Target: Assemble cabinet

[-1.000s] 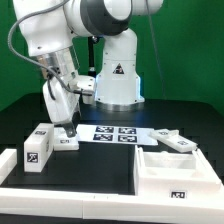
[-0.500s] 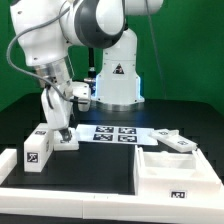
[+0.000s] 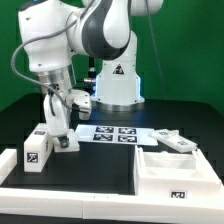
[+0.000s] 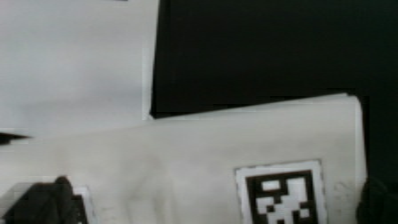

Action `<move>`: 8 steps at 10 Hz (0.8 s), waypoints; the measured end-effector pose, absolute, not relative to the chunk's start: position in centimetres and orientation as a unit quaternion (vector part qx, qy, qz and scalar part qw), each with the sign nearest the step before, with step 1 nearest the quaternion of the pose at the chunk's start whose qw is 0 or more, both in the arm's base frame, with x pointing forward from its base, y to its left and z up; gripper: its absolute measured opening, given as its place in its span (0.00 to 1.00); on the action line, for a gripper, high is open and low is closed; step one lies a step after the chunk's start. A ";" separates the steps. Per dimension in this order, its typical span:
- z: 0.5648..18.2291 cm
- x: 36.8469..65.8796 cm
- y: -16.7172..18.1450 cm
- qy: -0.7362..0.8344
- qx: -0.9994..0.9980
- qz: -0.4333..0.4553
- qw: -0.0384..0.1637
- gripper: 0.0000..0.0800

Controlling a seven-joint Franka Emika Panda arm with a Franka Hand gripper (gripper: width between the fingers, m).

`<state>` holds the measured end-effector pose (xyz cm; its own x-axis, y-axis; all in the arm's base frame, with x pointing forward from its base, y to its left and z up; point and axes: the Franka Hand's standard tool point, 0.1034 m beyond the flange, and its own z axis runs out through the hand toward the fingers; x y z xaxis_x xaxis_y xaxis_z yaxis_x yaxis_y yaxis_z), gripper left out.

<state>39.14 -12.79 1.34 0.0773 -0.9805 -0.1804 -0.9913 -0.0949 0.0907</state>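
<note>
Exterior view: a camera fixed off my arm sits slightly above the table [image 3: 100,165]. It looks across the table at my base [image 3: 117,85] and the green curtain [image 3: 190,50] behind. It stands far enough back to take in the marker board [image 3: 113,133], the cabinet [image 3: 175,170] at the exterior view's right and my pincer [image 3: 65,135] at its left.

Wrist view: the camera on my wrist is aimed down from very near. A tagged white block [image 4: 214,150], another white surface and a strip of black table fill the blurred frame.

The two views share that patch of table and white block at my pincer.
</note>
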 end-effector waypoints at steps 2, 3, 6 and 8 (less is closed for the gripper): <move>1.3 39.2 -12.8 0.672 -0.734 0.098 0.027 1.00; 1.4 39.4 -12.3 0.669 -0.737 0.095 0.016 1.00; 1.3 39.4 -12.2 0.669 -0.737 0.094 0.018 0.96; 1.3 39.4 -12.2 0.669 -0.737 0.094 0.018 0.74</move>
<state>39.44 -12.24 1.33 0.0866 -0.9829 -0.1626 -0.9896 -0.1036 0.0996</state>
